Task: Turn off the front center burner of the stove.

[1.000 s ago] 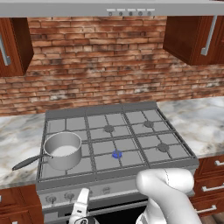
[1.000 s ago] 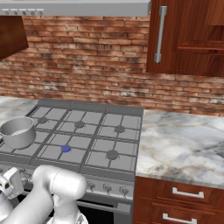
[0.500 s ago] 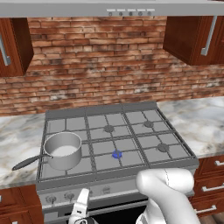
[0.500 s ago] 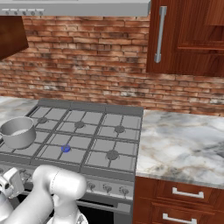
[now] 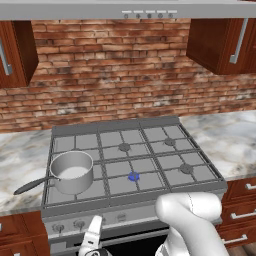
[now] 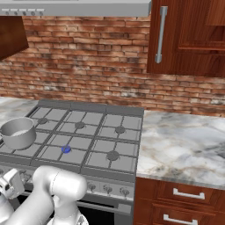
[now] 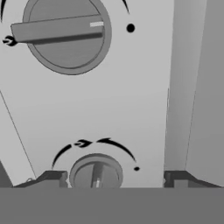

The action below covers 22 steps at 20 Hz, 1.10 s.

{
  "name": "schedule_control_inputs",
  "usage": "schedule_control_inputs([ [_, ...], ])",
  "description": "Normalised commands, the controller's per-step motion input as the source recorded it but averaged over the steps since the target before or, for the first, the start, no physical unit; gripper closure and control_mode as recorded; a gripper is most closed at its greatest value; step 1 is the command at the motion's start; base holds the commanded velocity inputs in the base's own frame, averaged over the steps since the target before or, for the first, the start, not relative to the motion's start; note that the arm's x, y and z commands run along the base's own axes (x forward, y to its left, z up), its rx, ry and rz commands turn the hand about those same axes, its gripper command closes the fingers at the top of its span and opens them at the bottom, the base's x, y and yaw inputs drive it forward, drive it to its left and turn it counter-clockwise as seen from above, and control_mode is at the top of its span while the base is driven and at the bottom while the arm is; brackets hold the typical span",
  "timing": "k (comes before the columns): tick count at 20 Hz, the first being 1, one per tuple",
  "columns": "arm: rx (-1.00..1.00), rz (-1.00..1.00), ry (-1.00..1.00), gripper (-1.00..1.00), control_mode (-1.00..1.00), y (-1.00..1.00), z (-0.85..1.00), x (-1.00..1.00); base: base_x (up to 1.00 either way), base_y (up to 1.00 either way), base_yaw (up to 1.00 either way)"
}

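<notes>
The stove spans the counter. Its front center burner shows a small blue glow. My gripper hangs low, close against the stove's front knob panel at its left part. In the hand view the gripper is open, and its fingertips stand wide on either side of a small round knob without touching it. That knob's bar points along the view's vertical. A second, larger-looking knob sits above it, its bar lying across the view.
A steel saucepan with a dark handle stands on the front left burner. More knobs line the panel to the right. Marble counter flanks the stove, with wooden drawers below.
</notes>
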Motion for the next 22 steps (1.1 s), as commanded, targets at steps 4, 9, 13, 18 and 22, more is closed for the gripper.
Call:
schedule_control_inputs([
  [4,0.1,0.0,-0.08,1.0,-1.0,0.0,0.0,0.01,0.0,0.0,0.0],
  [9,0.12,0.0,-0.1,1.0,-1.0,0.0,0.0,0.01,0.0,0.0,0.0],
  [13,0.13,0.0,-0.08,1.0,-1.0,0.0,0.0,0.26,0.0,0.0,0.0],
  [18,0.17,0.0,-0.05,1.0,-1.0,0.0,0.0,0.33,0.0,0.0,0.0],
  [22,0.22,0.0,-0.08,1.0,-1.0,0.0,0.02,0.18,0.0,0.0,0.0],
])
